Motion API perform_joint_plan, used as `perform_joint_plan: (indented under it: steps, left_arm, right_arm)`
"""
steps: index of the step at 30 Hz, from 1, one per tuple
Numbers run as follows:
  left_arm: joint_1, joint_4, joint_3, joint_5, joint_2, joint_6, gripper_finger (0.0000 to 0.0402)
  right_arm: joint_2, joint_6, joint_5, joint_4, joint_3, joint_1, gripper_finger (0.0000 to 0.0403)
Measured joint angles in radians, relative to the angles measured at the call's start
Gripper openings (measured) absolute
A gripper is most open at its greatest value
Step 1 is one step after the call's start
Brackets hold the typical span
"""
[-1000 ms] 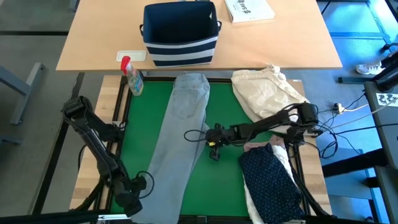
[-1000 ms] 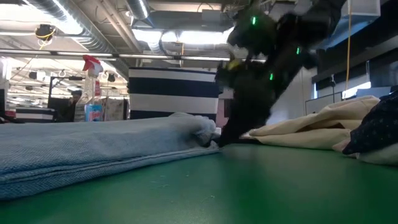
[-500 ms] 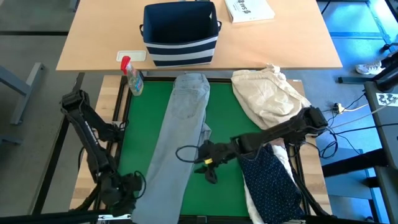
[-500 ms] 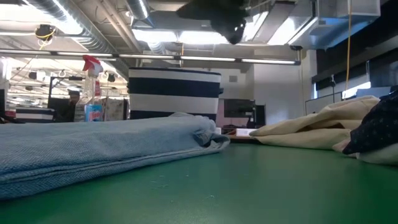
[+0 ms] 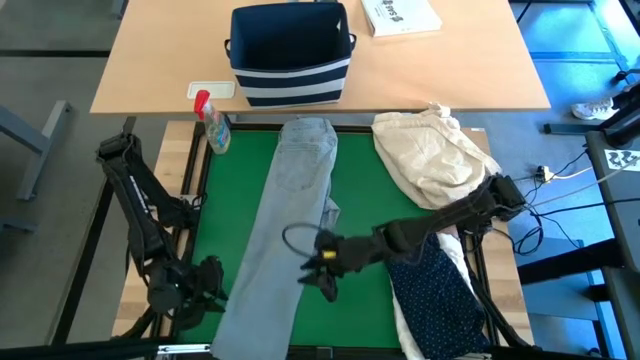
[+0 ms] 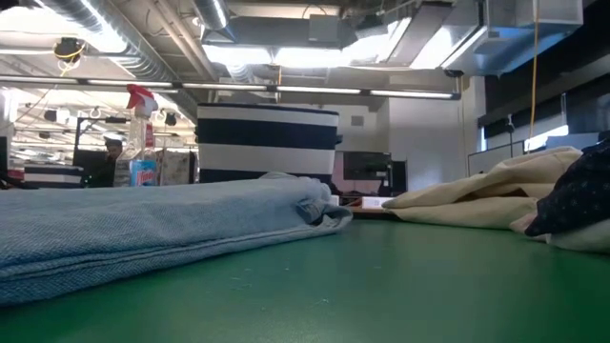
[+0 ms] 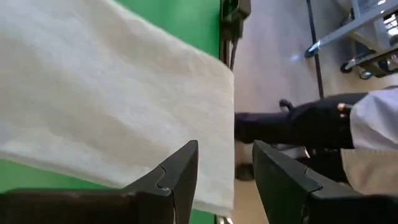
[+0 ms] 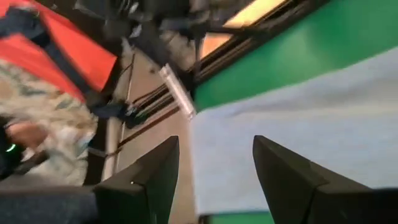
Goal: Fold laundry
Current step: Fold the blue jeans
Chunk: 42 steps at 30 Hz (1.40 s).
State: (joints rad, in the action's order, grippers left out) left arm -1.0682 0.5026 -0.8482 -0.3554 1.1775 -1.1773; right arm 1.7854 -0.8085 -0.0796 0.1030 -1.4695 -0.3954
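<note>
**A:** Where are the grey jeans (image 5: 285, 215)?

**B:** They lie long and flat on the green mat (image 5: 360, 200). The right gripper (image 5: 318, 281) hangs well above their near part, by the inner edge. Its fingers (image 8: 292, 180) are apart, and nothing is between them.

**A:** And the other one?

**B:** The left gripper (image 5: 200, 293) is above the near hem, on the outer side. Its fingers (image 7: 180, 174) are apart too, and the cloth is well below their tips.

**A:** How will the jeans feel?

**B:** I think soft and floppy, but thick and a bit heavy. They will bend, not slide much. I would pinch the hem at both corners, one for each gripper.

**A:** What else is near?

**B:** A navy dotted shirt (image 5: 435, 290) lies beside the right fingers, on the far side from the jeans. A cream cloth bundle (image 5: 430, 150) sits well beyond them. A striped bin (image 5: 290, 60) stands on the wooden table (image 5: 150, 60) behind, and a spray bottle at the far left corner of the work table. The room has bright ceiling lights (image 6: 305, 57).
</note>
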Motion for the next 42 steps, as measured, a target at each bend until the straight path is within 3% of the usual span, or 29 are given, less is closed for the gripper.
perform_joint_plan:
  steps: [6,10,15,21,29,35,42]
  left_arm:
    - [-0.001,0.007,0.000,-0.027,0.001,0.057,0.0147]
    - [-0.012,0.006,0.000,-0.027,0.004,0.060,0.0147]
    - [-0.061,0.004,0.000,-0.021,0.011,-0.041,0.0147]
    - [-0.160,-0.009,0.000,0.004,0.091,-0.349,0.0147]
    - [-0.198,-0.080,0.000,0.100,0.282,-0.641,0.0157]
    - [-0.168,-0.187,0.000,0.211,0.420,-0.678,0.0194]
    - [-0.144,-0.294,-0.001,0.214,0.527,-0.671,0.0203]
  right_arm:
    - [0.102,-0.053,0.009,-0.209,-0.006,-0.078,0.0206]
    - [0.202,-0.049,0.005,-0.229,-0.129,-0.120,0.0206]
    - [0.323,0.004,0.015,-0.096,-0.375,-0.132,0.0206]
    - [0.414,0.062,0.001,0.168,-0.601,-0.134,0.0206]
    - [0.420,0.063,0.001,0.305,-0.608,-0.135,0.0206]
    - [0.420,0.070,0.018,0.315,-0.583,-0.135,0.0206]
    - [0.420,0.084,0.051,0.321,-0.564,-0.135,0.0206]
